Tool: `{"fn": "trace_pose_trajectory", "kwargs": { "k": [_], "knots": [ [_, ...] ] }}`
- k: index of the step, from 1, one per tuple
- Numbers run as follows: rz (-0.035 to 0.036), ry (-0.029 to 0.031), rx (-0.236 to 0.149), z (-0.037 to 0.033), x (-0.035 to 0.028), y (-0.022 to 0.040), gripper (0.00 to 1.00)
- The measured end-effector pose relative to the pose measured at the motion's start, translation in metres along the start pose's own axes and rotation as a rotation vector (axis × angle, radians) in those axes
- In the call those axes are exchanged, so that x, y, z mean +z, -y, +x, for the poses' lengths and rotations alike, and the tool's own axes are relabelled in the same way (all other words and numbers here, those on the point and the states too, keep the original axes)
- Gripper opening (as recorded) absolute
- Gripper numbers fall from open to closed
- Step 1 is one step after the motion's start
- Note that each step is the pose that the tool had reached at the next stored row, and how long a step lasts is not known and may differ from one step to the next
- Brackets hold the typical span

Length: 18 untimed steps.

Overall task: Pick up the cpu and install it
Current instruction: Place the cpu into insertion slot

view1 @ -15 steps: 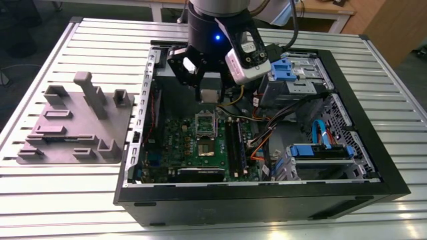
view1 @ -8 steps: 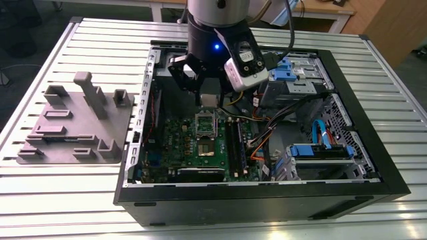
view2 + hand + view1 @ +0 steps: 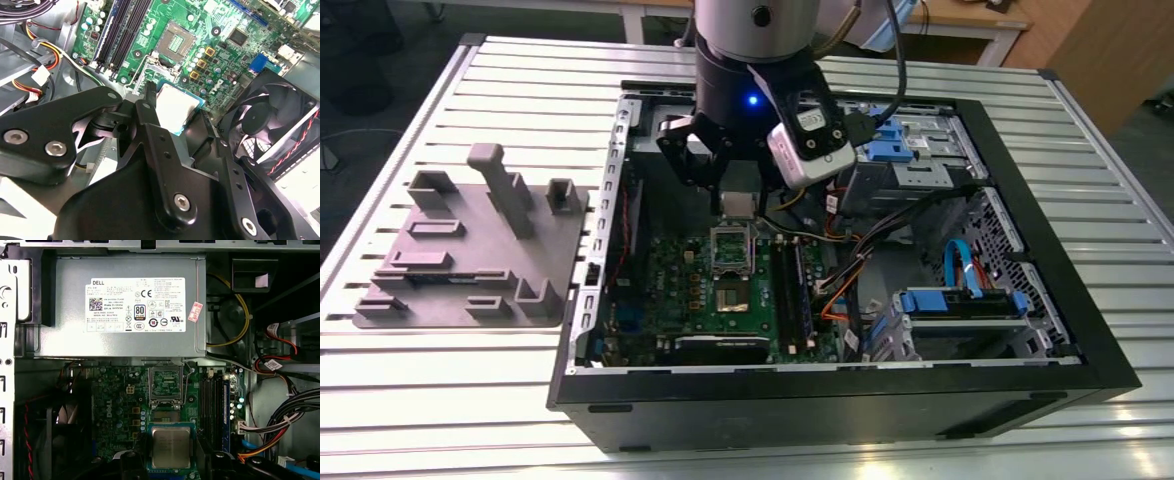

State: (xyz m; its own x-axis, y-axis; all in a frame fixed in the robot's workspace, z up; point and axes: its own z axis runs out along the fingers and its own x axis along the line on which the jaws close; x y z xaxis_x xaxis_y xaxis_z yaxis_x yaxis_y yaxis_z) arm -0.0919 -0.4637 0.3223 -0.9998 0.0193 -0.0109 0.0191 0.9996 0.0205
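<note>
The gripper (image 3: pixel 171 460) pinches the cpu (image 3: pixel 171 446) by two opposite edges, metal top up, over the green motherboard (image 3: pixel 120 405) near the open socket (image 3: pixel 175 41). The grey power supply box (image 3: pixel 70 305) carries a white printed label (image 3: pixel 135 305) and a small red sticker (image 3: pixel 195 312).

exterior view high over the open case (image 3: pixel 854 405), both wrist views close above the shared motherboard (image 3: pixel 165 12) (image 3: pixel 115 405)

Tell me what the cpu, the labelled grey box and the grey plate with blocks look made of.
The cpu: silvery metal top with a dull sheen, green board-like rim. The grey box: probably sheet steel, flat, dull grey, bent edges. The grey plate: likely plastic, matte, uniformly grey.
</note>
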Motion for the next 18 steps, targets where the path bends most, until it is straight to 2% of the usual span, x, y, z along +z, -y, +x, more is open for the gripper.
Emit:
{"fn": "trace_pose_trajectory", "kwargs": {
  "k": [9,15,18],
  "knots": [
    [-0.0001,0.0001,0.000,0.0000,0.0004,0.0000,0.47],
    [-0.0001,-0.0004,0.000,0.0001,0.0101,0.0004,0.47],
    [0.0008,-0.0003,0.000,0.0000,0.0139,0.0053,0.47]
  ]
}}
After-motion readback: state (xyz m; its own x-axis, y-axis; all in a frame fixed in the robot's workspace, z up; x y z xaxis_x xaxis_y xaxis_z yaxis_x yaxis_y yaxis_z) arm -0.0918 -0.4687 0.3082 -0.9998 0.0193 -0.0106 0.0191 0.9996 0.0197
